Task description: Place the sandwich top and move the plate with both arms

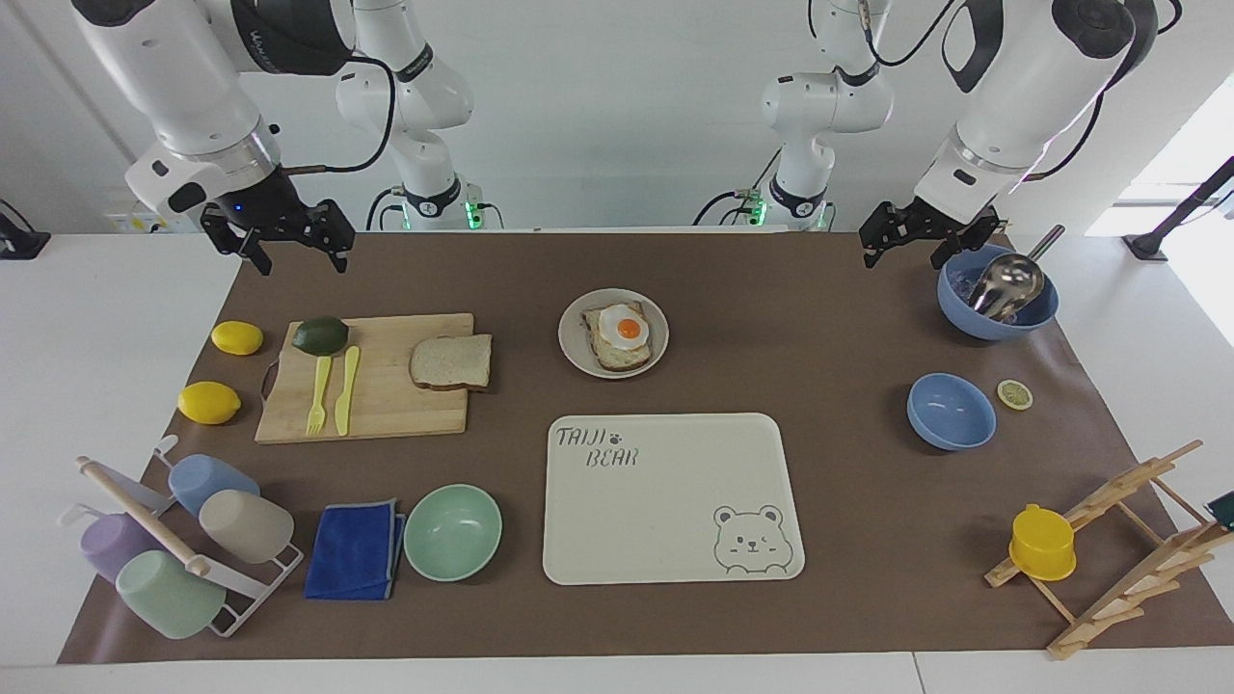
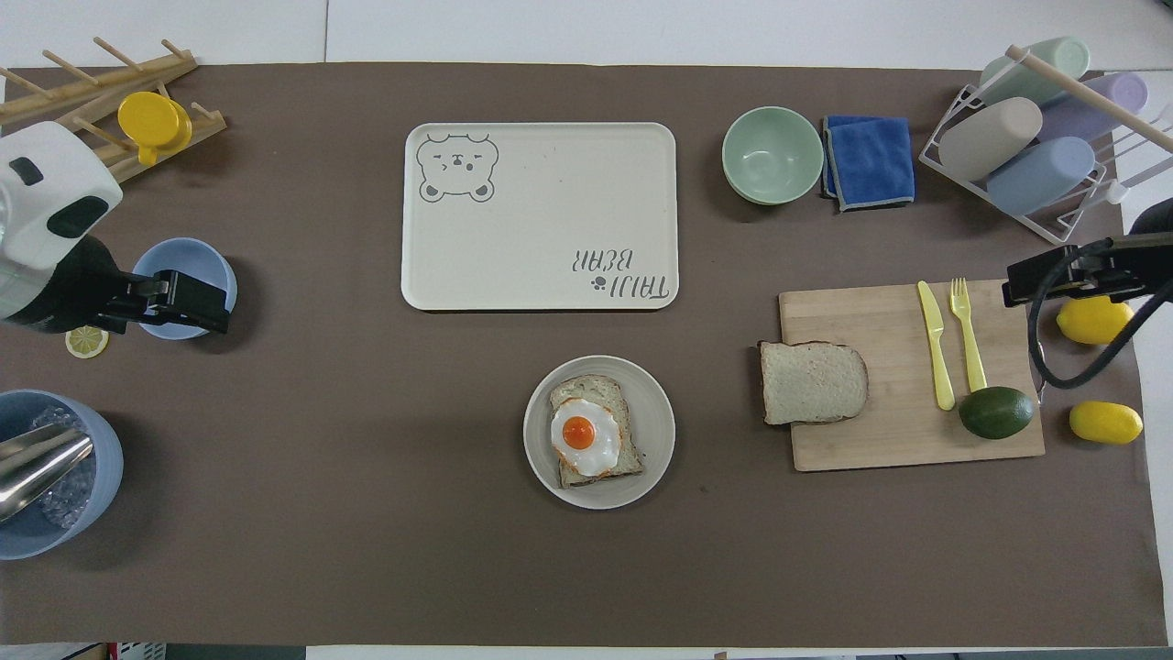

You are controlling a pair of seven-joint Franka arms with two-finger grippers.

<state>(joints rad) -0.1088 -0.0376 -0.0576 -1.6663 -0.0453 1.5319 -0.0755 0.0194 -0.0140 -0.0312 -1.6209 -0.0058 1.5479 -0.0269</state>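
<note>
sandwich top (image 1: 451,362) 1, plate (image 1: 578,355) 1, left gripper (image 1: 918,238) and right gripper (image 1: 294,247) both spread apart, holding nothing

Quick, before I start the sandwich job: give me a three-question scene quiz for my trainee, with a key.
1. True or false: the sandwich top already covers the fried egg.
2. What does the sandwich top lie on: A the plate, B the cutting board, C the bear tray?
3. What is the left gripper holding?

Key: 1 false, the egg is uncovered. 2 B. 3 nothing; the right gripper is also empty.
</note>
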